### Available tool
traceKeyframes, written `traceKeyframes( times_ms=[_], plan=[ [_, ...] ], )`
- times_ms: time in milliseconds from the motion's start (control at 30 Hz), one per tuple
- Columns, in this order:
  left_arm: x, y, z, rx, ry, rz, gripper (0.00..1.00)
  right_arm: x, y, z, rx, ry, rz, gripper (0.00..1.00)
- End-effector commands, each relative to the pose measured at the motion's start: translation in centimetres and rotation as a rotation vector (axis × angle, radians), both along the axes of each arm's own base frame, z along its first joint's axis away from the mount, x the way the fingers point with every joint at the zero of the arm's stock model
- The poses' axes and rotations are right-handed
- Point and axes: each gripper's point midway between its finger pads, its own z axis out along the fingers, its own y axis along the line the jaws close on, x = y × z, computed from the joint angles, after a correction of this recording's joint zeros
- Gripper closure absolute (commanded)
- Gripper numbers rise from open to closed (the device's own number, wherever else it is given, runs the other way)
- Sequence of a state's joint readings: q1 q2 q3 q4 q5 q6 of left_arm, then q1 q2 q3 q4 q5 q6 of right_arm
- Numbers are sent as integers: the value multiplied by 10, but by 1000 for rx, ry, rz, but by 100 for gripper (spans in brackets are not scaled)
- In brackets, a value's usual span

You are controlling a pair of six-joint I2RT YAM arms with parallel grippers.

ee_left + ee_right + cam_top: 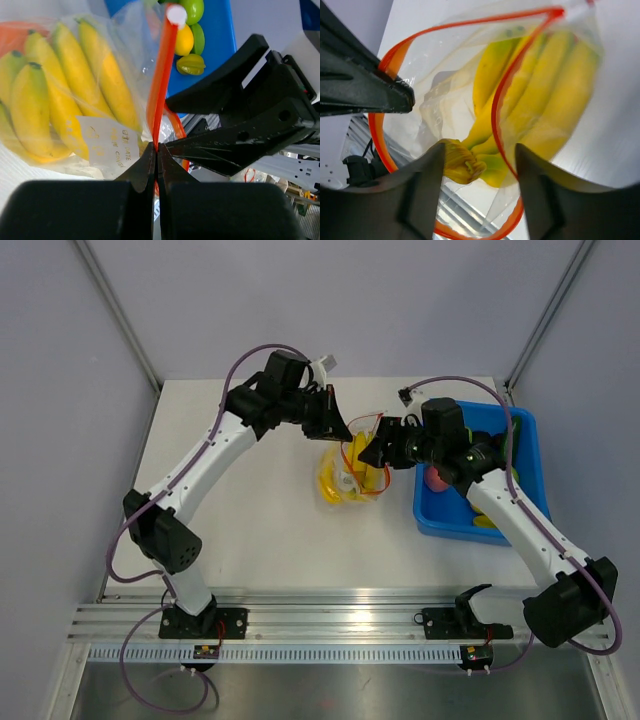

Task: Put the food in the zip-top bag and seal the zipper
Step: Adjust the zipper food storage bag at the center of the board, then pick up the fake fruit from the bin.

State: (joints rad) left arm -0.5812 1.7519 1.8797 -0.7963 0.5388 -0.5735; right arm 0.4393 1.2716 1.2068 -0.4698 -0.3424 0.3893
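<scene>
The clear zip-top bag [350, 475] hangs over the table's middle with its mouth open. A yellow banana bunch [335, 480] lies inside it. My left gripper [332, 428] is shut on the orange-red zipper [161, 85] and holds up the bag's edge; the bananas [55, 95] show through the plastic. My right gripper [376, 452] is open at the bag's mouth. In the right wrist view its fingers [427, 175] stand wide apart round the bananas' stem [460, 162], with the zipper [497, 100] looping past. The pink-red peach [437, 478] lies in the blue bin.
The blue bin [525, 455] stands at the table's right and holds other toy fruit, green and yellow [192, 35]. The left gripper's finger [365, 87] shows at the left of the right wrist view. The two grippers are close together over the bag.
</scene>
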Motion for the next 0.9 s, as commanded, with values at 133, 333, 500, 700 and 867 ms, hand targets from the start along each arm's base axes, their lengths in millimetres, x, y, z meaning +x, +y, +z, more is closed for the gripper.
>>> traceKeyframes(
  times_ms=[133, 333, 500, 700, 867],
  plan=[
    [0, -6, -30, 0, 38, -19, 100, -3, -51, 42, -124, -175, -197, 2],
    [-2, -8, -38, -9, 56, -35, 100, -4, -147, 28, -379, -170, -595, 0],
    [-4, -10, -39, -19, 60, -52, 100, 4, -192, -60, -391, 127, -691, 1],
    [-7, -10, -45, -15, 70, -73, 100, 24, -199, -105, -334, 177, -724, 0],
    [-6, -11, -44, -19, 67, -79, 100, 41, -201, -127, -357, 173, -715, 1]
  ],
)
